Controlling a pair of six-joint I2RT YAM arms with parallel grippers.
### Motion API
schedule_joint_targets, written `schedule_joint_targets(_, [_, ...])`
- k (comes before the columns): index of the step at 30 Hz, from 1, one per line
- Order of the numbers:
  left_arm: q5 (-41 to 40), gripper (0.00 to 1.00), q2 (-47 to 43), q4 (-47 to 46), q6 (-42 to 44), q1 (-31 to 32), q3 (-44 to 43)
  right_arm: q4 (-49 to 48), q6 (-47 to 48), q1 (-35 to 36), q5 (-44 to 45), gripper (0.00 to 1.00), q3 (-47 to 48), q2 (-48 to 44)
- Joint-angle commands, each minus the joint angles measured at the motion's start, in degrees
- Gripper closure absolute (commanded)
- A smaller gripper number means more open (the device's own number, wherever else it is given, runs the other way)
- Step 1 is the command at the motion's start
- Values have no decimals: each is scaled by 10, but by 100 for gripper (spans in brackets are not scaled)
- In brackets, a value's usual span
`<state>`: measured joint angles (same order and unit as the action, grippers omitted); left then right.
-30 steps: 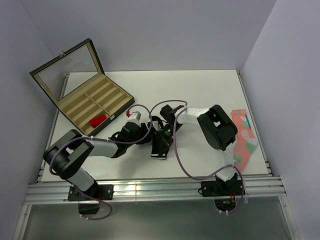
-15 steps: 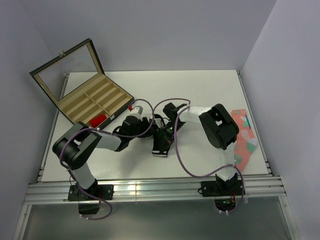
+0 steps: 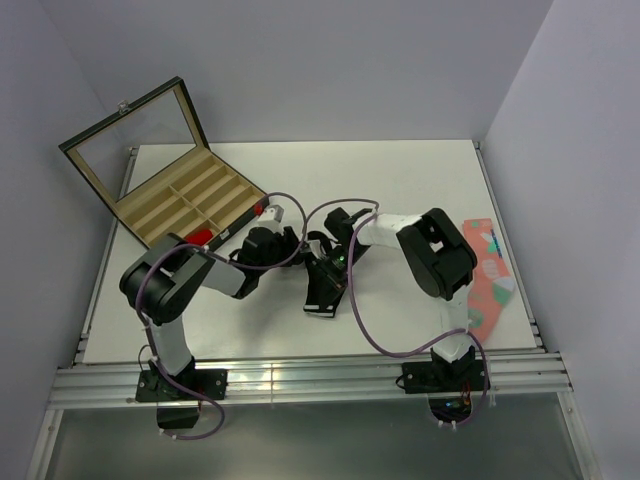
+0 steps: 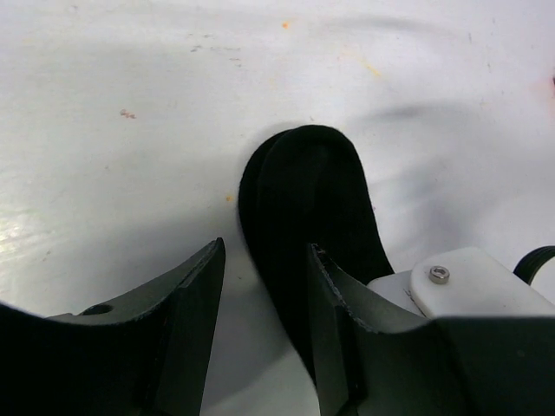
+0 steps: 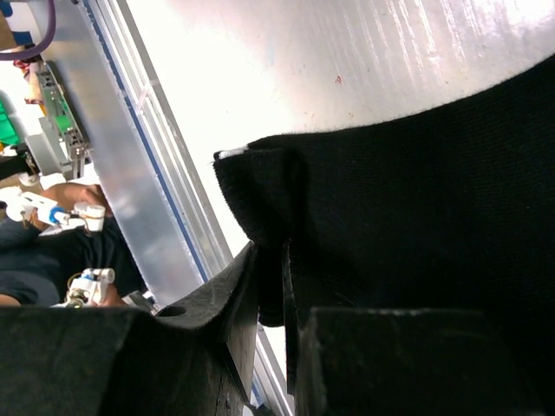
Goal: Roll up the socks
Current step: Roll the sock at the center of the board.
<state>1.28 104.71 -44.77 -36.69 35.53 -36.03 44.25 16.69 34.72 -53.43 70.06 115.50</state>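
Top external: two stacked black socks (image 3: pixel 323 288), one pink sock (image 3: pixel 487 272), perhaps one red sock (image 3: pixel 200 236).

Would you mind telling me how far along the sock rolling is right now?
Done: no roll yet; the black fabric socks have their toe ends flat on the white table beside the open left gripper. In hand: the right gripper pinches a fold of them. Left: the rolling itself.

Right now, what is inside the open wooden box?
A red sock lies in one near compartment of the box; nothing else shows inside. The left arm covers its nearest corner.
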Motion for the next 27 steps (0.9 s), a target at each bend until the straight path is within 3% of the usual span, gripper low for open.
schedule_joint_targets(1, [40,51,35,-2,17,0,-7,12,11,2,-4,81,-4,-10])
schedule_joint_targets(10, [71,58,63,-33,0,-5,-15,14,15,1,-7,81,-3,-7])
schedule_joint_targets(15, [77,74,83,-51,-22,-4,-18,14,16,0,-6,81,-3,-6])
schedule_joint_targets(18, [74,93,87,-67,-37,-5,-10,15,17,-2,-4,81,-2,-6])
schedule_joint_targets(20, [65,100,80,-83,-56,-10,1,15,17,-3,-4,81,-3,-6])
schedule_joint_targets(27, [-10,100,7,-103,-98,-40,96,31,26,-5,-4,81,-1,-2])
